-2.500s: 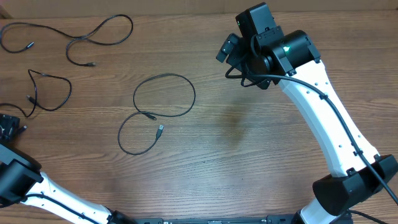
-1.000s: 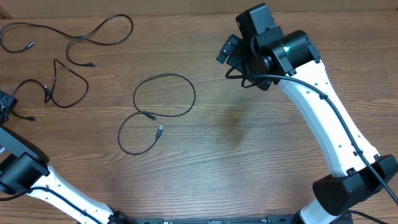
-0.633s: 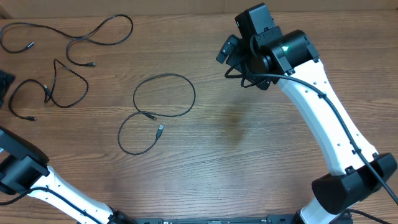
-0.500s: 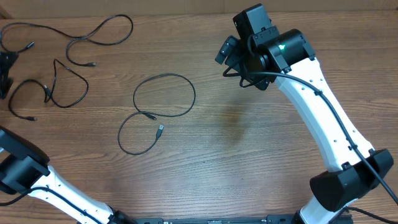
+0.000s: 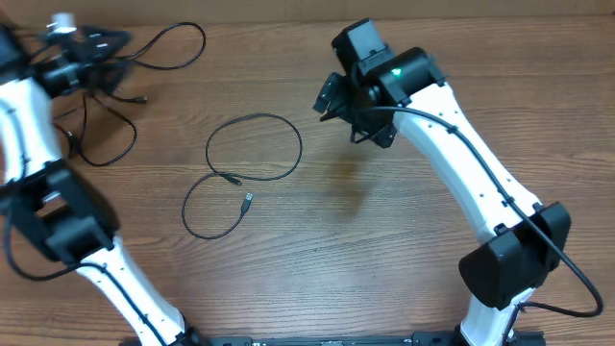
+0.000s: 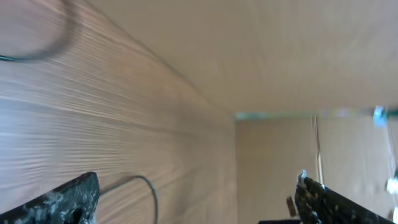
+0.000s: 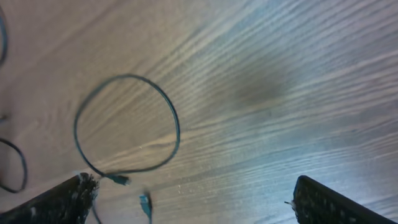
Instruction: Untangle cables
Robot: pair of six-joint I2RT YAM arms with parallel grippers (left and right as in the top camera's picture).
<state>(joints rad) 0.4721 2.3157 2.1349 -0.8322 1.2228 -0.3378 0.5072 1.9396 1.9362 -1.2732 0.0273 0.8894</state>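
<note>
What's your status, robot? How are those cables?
Left pincer open, empty. Right pincer open, empty. Cables loose on table, centre one alone. Left arm covers part of the others.

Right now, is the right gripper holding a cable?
No, the right gripper hangs open and empty, apart from the looped cable lying on the table.

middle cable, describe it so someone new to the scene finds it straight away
On the wooden table, look near the centre, left of the right gripper. The cable there lies alone in two joined loops, like a figure eight; the other cables sprawl at the far-left corner.
</note>
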